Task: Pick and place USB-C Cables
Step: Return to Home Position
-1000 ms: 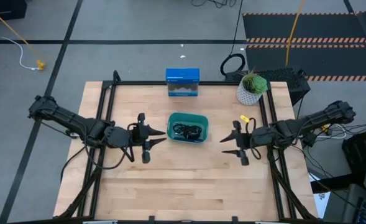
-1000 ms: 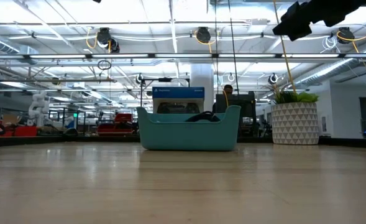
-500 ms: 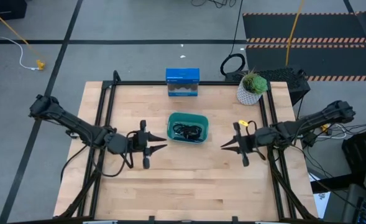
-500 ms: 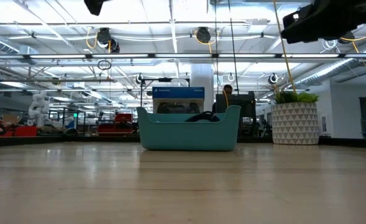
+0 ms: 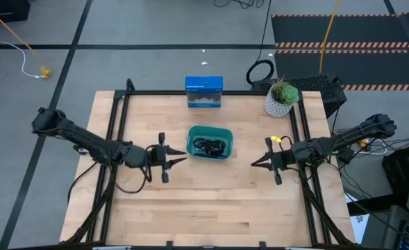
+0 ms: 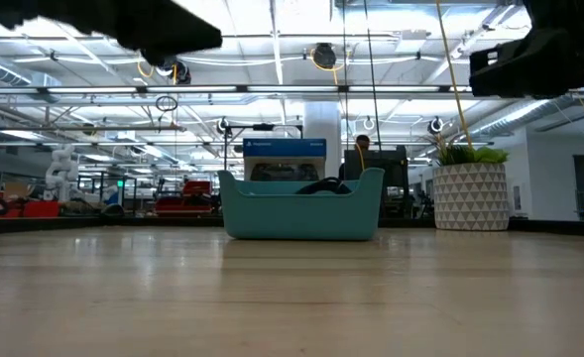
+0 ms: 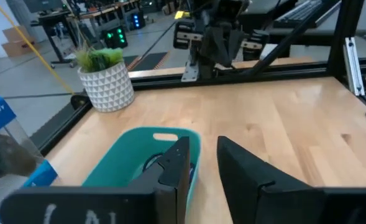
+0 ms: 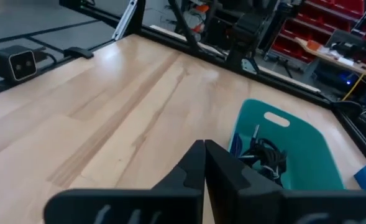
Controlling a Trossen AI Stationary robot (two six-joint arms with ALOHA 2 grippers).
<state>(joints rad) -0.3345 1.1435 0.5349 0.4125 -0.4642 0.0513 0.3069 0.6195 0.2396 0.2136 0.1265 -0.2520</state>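
The teal bin (image 5: 210, 142) stands on the table's middle, toward the far side. Dark bundled USB-C cables (image 8: 265, 158) lie inside it, and a black loop shows above its rim (image 6: 321, 185). My left gripper (image 5: 180, 159) hovers just left of the bin, pointing at it. Its fingers are open with a narrow gap (image 7: 201, 149) and nothing is between them. My right gripper (image 5: 255, 164) hovers right of the bin, pointing at it. It is shut (image 8: 204, 148) on nothing.
A blue box (image 5: 204, 92) stands behind the bin at the far edge. A potted plant in a white pot (image 5: 280, 99) stands at the far right corner. Black frame rails (image 5: 117, 125) run along the table's sides. Bare wood lies toward the near edge.
My right gripper has shut from half open on nothing and has drawn back a little toward the table's right edge. Both arms have come down lower, and the left one has entered the low view's top left.
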